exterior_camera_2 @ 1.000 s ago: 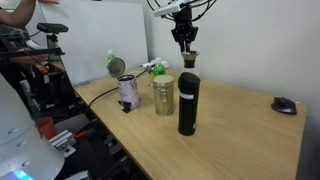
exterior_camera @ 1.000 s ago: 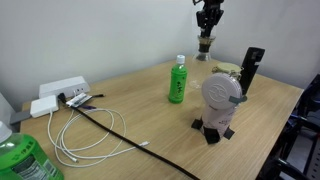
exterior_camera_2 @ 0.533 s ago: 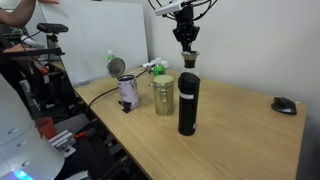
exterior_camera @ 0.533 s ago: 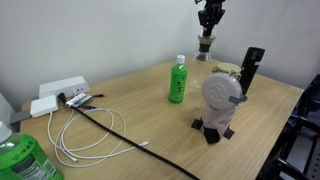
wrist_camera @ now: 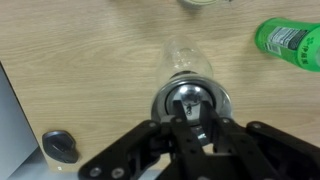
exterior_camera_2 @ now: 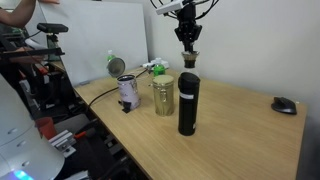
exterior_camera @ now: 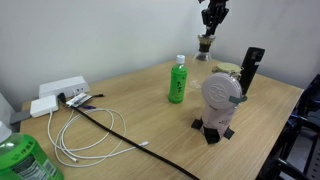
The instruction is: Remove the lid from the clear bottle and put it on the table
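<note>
The clear bottle [exterior_camera: 206, 47] stands upright at the far edge of the table [exterior_camera: 150, 125]. It also shows in an exterior view [exterior_camera_2: 189, 59]. My gripper [exterior_camera: 210, 27] hangs straight above it, its fingertips down at the bottle's top [exterior_camera_2: 188, 40]. In the wrist view I look down on the bottle [wrist_camera: 188, 68] and its shiny round mouth. My gripper's fingers [wrist_camera: 191, 118] are partly open over that mouth, with nothing held between the fingertips.
A green bottle with a white cap [exterior_camera: 177, 80] stands mid-table. Near it are a tall black flask [exterior_camera_2: 187, 103], a gold can [exterior_camera_2: 162, 95] and a pale pink can with its lid open. Cables [exterior_camera: 95, 125], a power strip [exterior_camera: 60, 92] and a mouse [exterior_camera_2: 284, 104] lie around.
My gripper has shifted a little sideways above the bottle's top. The bottle has stayed in place.
</note>
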You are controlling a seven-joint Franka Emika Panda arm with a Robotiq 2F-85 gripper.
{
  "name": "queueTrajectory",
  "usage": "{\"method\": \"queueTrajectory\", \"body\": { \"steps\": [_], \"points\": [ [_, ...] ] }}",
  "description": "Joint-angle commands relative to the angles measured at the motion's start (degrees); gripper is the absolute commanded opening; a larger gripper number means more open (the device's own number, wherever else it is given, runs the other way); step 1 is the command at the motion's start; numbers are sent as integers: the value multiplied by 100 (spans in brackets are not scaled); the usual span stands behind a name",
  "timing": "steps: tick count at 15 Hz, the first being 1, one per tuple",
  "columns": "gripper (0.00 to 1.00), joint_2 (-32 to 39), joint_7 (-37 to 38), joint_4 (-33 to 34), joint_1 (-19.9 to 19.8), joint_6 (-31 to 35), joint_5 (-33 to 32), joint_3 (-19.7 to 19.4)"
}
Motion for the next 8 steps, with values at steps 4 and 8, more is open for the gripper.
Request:
{"method": "queueTrajectory", "body": {
  "steps": [4, 8],
  "points": [
    [64, -46, -65, -125, -46, 30, 64, 23],
    [37, -16, -80, -94, -33, 51, 71, 41]
  ]
}}
